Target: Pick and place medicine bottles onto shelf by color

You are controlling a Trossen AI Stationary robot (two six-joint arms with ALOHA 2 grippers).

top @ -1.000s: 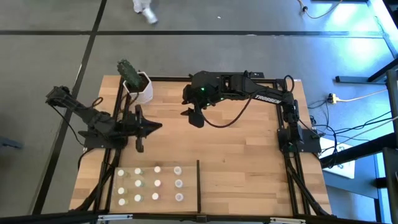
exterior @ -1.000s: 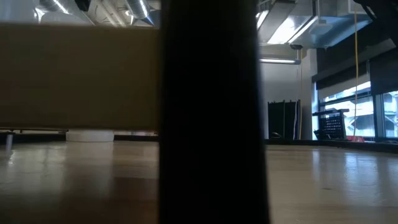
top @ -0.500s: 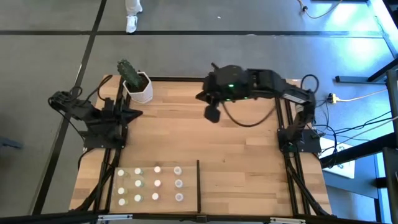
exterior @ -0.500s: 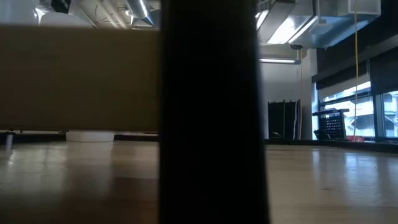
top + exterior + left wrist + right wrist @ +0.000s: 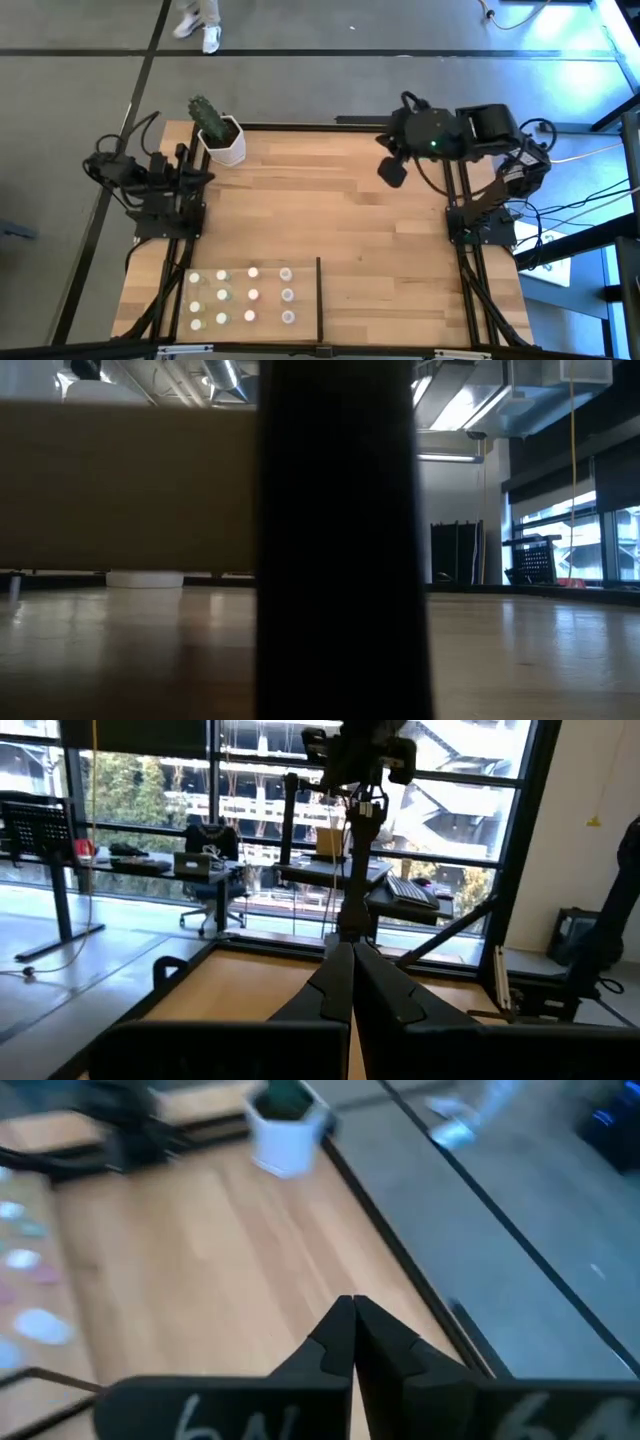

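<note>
Grey floor surrounds the wooden tabletop (image 5: pixel 340 220), and at its far left corner stands a white pot with a cactus (image 5: pixel 222 140). Down at the near left corner lies the shelf (image 5: pixel 240 298), a paler panel bounded on its right by a thin black divider (image 5: pixel 318 298), and the medicine bottles (image 5: pixel 252 295) all stand on it in a loose grid of three rows, white caps up, some tinted pale green or pink. Whether each row or column truly holds one colour cannot be read from the high view. No bottle shows anywhere else on the tabletop, so the sorting looks finished, or very nearly so. Both arms are folded back toward their bases, well apart from the shelf. The left gripper (image 5: pixel 352 982) sits over the left edge of the table near the pot, its fingers pressed together on nothing, as its wrist view shows. The right gripper (image 5: pixel 352 1338) hangs above the far right part of the table, its fingers likewise closed and empty in its own wrist view, with the pot and a few bottle caps visible far beyond them. The low view is partly blocked by a dark upright and adds nothing about the bottles. What remains, by this judgement, is at most a check of the colour grouping.
</note>
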